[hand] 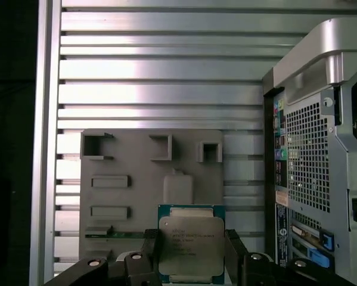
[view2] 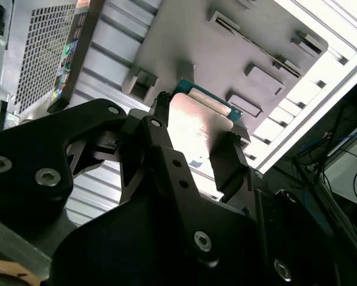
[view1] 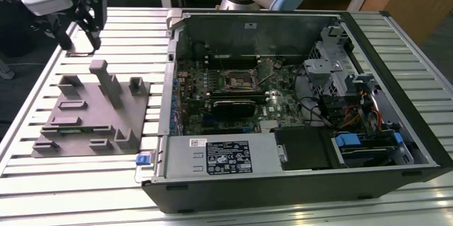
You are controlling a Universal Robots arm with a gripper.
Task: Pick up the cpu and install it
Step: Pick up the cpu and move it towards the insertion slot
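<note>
Clearly, the end effector (hand: 192, 261) grips the cpu (hand: 191, 243) squarely between its two jaws.

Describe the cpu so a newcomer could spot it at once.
Start at the open computer case; a grey plate lies beside it, on the exterior view's left. Near that plate the gripper clamps the cpu: a small flat square, silvery with a green rim, unlike the plate's grey blocks.
</note>
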